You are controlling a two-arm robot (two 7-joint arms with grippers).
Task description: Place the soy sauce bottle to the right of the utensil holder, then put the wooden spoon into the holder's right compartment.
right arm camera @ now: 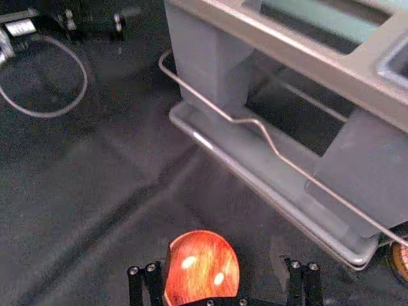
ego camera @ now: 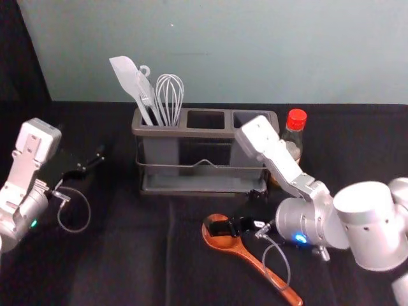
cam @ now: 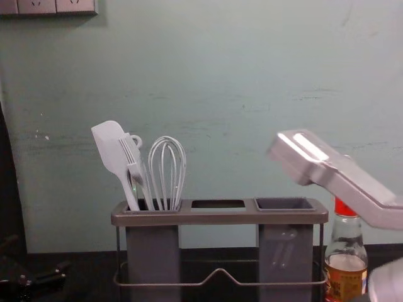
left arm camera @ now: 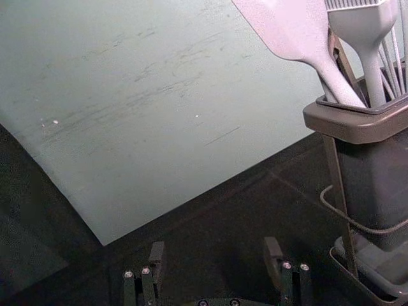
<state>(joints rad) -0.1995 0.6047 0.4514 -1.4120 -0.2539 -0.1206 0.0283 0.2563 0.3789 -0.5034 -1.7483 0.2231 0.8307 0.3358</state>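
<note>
The right gripper (ego camera: 234,211) is open over the bowl end of the wooden spoon (ego camera: 255,261), in front of the utensil holder (ego camera: 210,133). In the right wrist view, the spoon's round bowl (right arm camera: 204,266) appears between the open fingers of the right gripper (right arm camera: 223,264), nearer one finger; contact cannot be told. The red-capped soy sauce bottle (ego camera: 294,131) stands upright just right of the holder, partly hidden by the right arm; the chest view also shows the bottle (cam: 346,264). The left gripper (ego camera: 86,164) is left of the holder; in its wrist view the left gripper (left arm camera: 215,247) is open and empty.
A white spatula (cam: 112,151), a fork-like utensil and a whisk (cam: 167,170) stand in the holder's left compartment. Its right compartment (cam: 284,204) is empty. A wall rises behind the black-covered table (ego camera: 127,255). The spoon's handle slants toward the front right.
</note>
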